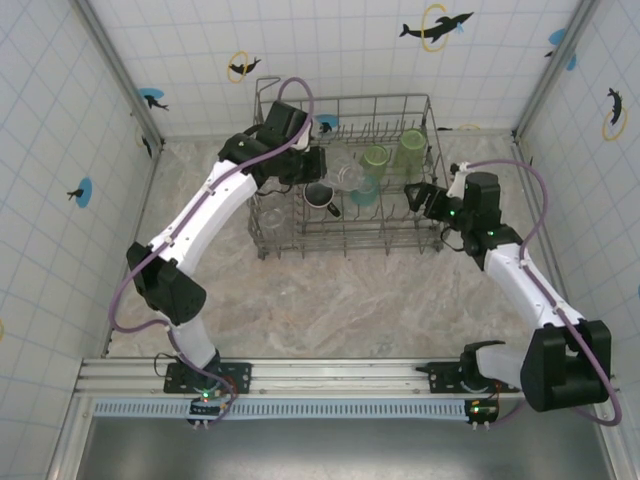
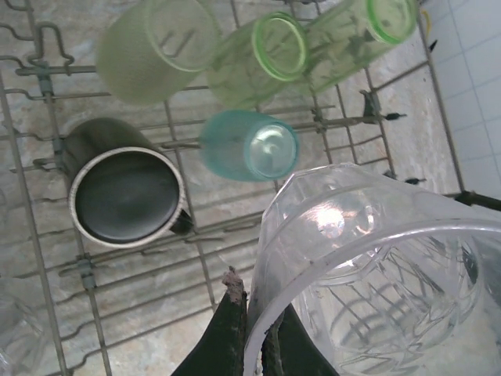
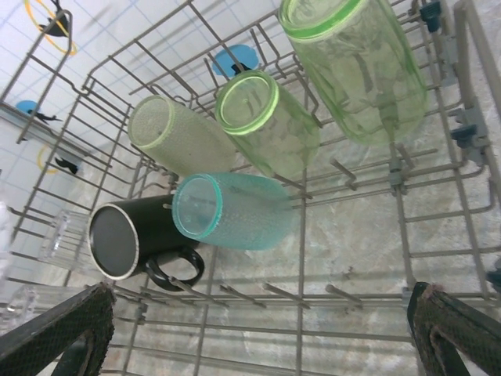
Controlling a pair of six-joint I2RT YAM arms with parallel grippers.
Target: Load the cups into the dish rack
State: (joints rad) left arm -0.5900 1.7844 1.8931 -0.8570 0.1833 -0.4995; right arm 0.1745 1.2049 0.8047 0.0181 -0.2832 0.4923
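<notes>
L gripper [image 2: 252,307] pinching clear cup [image 2: 376,266] (rim), over rack [image 1: 350,108]

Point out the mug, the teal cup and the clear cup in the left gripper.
Mug [image 3: 153,227], right wrist view, its dark side wall.
Teal cup [image 3: 250,213], right wrist view, its side wall.
Clear cup [image 2: 352,223], left wrist view, its side wall.

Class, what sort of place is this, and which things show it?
Probably a lab test cell, not a real kitchen: printed tile walls box in a marble-look table, robot arms are bolted to its rail, and a dish rack holds cups.
</notes>
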